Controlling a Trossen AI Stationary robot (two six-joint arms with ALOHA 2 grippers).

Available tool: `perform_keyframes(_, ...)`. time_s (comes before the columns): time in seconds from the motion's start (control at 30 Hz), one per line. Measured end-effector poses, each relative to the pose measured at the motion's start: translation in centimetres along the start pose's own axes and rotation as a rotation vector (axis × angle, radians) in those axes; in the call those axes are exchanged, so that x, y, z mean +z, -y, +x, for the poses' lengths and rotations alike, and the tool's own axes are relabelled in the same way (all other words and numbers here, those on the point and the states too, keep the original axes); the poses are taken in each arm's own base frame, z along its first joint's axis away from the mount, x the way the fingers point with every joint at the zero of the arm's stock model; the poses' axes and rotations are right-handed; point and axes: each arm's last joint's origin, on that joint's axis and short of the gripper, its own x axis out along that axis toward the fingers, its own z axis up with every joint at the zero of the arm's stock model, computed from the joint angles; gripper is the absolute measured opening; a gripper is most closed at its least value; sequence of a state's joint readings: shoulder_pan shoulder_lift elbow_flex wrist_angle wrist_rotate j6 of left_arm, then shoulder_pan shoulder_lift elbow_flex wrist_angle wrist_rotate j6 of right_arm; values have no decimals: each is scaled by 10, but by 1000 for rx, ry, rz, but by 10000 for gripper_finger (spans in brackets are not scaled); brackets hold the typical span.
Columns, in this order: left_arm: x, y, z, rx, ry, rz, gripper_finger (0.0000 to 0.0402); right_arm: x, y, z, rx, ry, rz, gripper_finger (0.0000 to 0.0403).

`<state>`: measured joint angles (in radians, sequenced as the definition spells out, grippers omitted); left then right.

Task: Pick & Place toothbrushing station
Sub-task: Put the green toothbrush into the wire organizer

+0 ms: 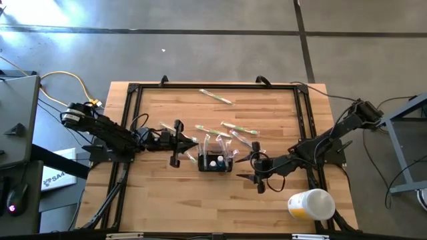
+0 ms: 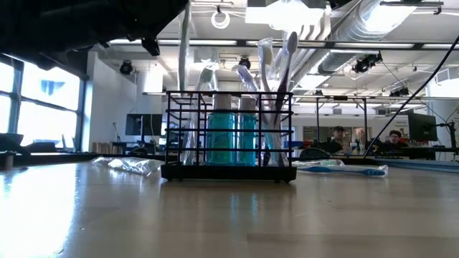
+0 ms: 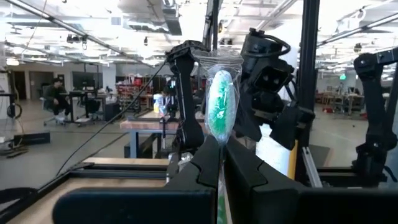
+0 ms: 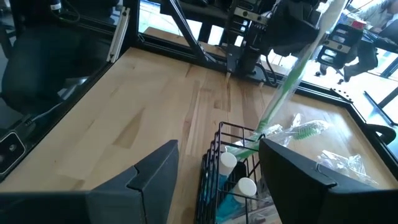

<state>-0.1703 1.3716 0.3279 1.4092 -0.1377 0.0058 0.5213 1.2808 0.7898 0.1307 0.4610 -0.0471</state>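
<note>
The toothbrushing station (image 1: 215, 161) is a small black wire caddy standing on its base at the table's middle (image 2: 228, 136), with blue bottles and upright toothbrushes inside. My left gripper (image 1: 192, 141) hangs just left of it, shut on a clear-wrapped toothbrush with green bristles (image 3: 220, 109). My right gripper (image 1: 257, 171) stands open just right of the caddy and touches nothing. In the right wrist view the caddy (image 4: 231, 177) lies ahead between its fingers (image 4: 217, 149). A green toothbrush (image 4: 292, 78) leans out of the caddy. My left gripper pinches the wrapped toothbrush just below its head (image 3: 219, 148) between the two fingers. The fingers come from the table's left, slanting a little upward. The head sticks up past the fingertips, clear of the table.
Loose wrapped toothbrushes lie on the wood behind the caddy (image 1: 210, 129) (image 1: 239, 127), and one lies near the far edge (image 1: 215, 97). A white-and-yellow cup (image 1: 310, 204) lies at the near right corner. A black frame (image 1: 133, 93) borders the table. People sit in the room beyond (image 2: 337, 136).
</note>
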Motion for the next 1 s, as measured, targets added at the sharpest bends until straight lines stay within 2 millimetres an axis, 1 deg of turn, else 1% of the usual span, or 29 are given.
perform_keyframes(0.07,-1,0,0,-8,7,-2,1,0,0,0,0,0,0,216)
perform_keyframes(0.17,-7,0,1,-7,-15,-8,1,0,0,0,-1,0,0,216)
perform_keyframes(0.3,-13,0,2,-3,8,-12,1,0,0,0,-1,1,0,216)
perform_keyframes(0.6,-35,0,3,12,-52,-37,1,1,0,0,-1,7,3,216)
perform_keyframes(0.83,-40,1,9,21,-61,-59,1,1,0,0,-1,7,3,216)
perform_keyframes(1.0,-41,1,8,21,-67,-72,1,1,0,0,-1,7,3,216)
